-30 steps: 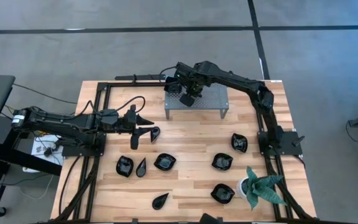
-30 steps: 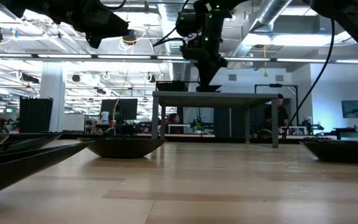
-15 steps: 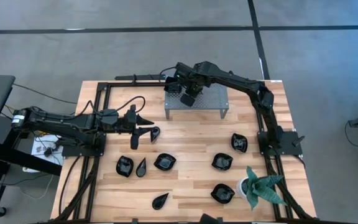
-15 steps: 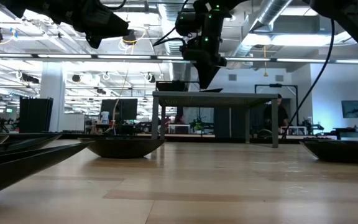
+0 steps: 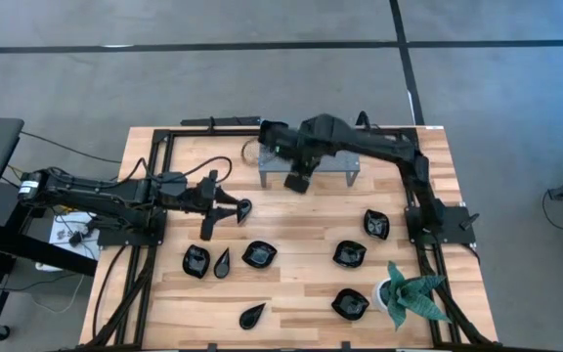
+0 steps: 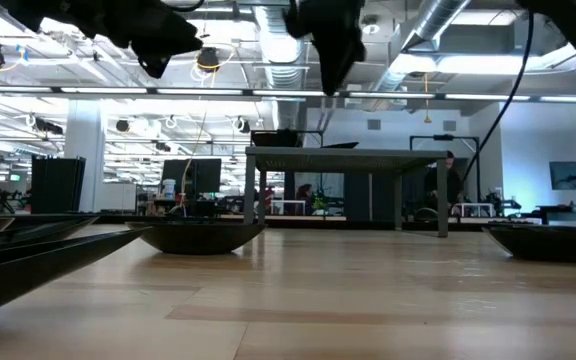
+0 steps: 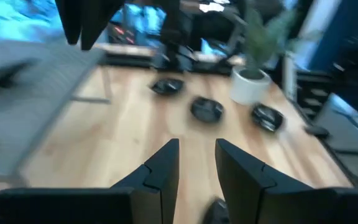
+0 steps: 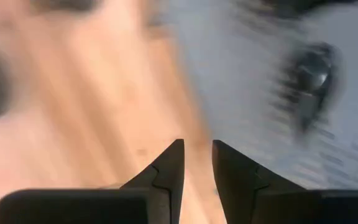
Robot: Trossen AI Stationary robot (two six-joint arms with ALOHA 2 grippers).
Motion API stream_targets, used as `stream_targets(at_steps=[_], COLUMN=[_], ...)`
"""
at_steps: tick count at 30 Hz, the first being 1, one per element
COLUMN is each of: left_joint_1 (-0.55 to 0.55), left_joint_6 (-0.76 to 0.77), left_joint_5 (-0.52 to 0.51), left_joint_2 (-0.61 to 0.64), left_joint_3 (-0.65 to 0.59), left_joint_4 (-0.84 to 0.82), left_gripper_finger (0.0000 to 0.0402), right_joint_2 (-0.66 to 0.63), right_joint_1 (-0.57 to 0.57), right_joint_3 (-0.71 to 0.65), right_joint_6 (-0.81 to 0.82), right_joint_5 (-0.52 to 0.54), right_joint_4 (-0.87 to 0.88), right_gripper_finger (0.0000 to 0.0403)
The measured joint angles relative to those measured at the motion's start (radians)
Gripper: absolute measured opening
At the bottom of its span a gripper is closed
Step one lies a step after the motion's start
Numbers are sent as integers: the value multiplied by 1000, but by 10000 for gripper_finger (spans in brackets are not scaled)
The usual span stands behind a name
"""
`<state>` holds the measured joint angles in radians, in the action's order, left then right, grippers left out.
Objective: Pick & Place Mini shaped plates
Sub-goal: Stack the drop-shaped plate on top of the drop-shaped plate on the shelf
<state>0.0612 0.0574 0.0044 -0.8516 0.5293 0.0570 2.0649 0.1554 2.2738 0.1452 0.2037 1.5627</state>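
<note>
Lying on top of the grey shelf [image 5: 332, 166], one mini plate [image 8: 309, 81] shows in the right wrist view as a dark glossy dish on the perforated metal, just past the right gripper [image 8: 196, 149]. That gripper's fingers stand a little apart with nothing between them. From above it hangs over the shelf's front edge [image 5: 296, 182].

Other mini plates lie on the wood in front of the shelf. A wavy round [image 5: 259, 255] sits near the right gripper, out from the shelf's front. A teardrop [image 5: 222, 262] beside it points its long axis roughly toward the shelf. Two more rounds [image 5: 350, 254] [image 5: 373, 225] lie out from the shelf's right end, nearer the right arm's base.

The left gripper [image 5: 231, 202] waits off the shelf's left front corner, with a small plate [image 5: 244, 208] right at its tip. Whether it grips that plate I cannot tell.

I judge the right arm's next reach runs straight out from the shelf and down.

The high view hides the shelved plate under the arm. The low view shows only a thin dark sliver [image 6: 333, 146] of it on the shelf top
</note>
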Motion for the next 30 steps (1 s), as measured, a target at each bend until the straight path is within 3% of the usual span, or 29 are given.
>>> stream_targets(at_steps=[5, 9, 11, 14, 16, 23, 30], left_joint_1=[0, 0, 0, 0, 0, -3, -4], left_joint_6=[0, -3, -44, -133, -187, -445, -503], left_joint_5=[54, 56, 56, 51, 44, -138, -168], left_joint_2=[-15, -53, -74, -110, -135, -256, -401], left_joint_3=[0, 0, 0, 0, 0, 0, 0], left_joint_4=[-107, -182, -230, -278, -310, -377, -365], left_gripper_finger=[106, 106, 106, 106, 106, 127, 144], right_joint_2=[-39, -48, -49, -50, -49, -49, -143], right_joint_1=[-144, -214, -225, -226, -226, -240, -294], right_joint_3=[-13, -89, -153, -266, -338, -446, -435], right_joint_6=[-80, -105, -147, -178, -161, -34, -65], right_joint_5=[1, -12, -114, -366, -440, -343, -291], right_joint_4=[-13, -140, -232, -354, -450, -489, -332], right_gripper_finger=[77, 77, 77, 77, 77, 77, 77])
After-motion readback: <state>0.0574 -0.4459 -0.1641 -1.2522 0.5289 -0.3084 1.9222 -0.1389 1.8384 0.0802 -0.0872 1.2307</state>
